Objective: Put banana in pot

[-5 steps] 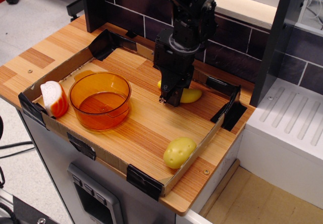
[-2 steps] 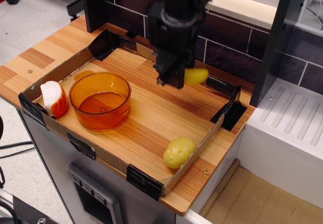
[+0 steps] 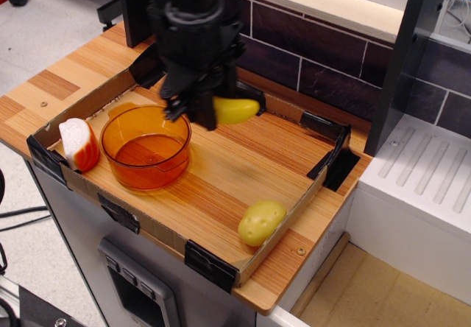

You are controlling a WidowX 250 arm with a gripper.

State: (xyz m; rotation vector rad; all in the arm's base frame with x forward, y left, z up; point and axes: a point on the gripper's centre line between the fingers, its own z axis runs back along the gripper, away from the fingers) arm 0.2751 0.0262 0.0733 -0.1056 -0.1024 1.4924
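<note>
Banana (image 3: 237,110): a small, smooth, bright-yellow plastic toy with a slight curve and tapered ends. It is judged light and rigid, so little clamping force should be needed. Its glossy skin is likely slippery, and a hold near one end could let it pivot or slide out. The thicker middle would be the more secure place to grip.

Present position: the banana is off the wooden board, held in the air by the black robot gripper (image 3: 197,113). The fingers are closed narrowly on its left portion. The right portion sticks out sideways to the right of the fingers, roughly level. The exact contact points are hidden behind the gripper body.

Relative to the target: the round transparent orange plastic pot (image 3: 146,146) stands on the board inside the low cardboard tray (image 3: 283,227). The gripper hangs above the pot's rear-right rim. The free end of the banana lies beyond the rim, over bare board.

Judgement: the carry phase is well advanced. Release calls for more travel toward the pot's centre, since the overhanging end could strike the rim or fall outside.

Other items: a white-and-orange striped toy piece (image 3: 79,143) sits just left of the pot. A yellow-green potato-like lump (image 3: 260,222) rests near the tray's front-right wall, well apart from the gripper.
</note>
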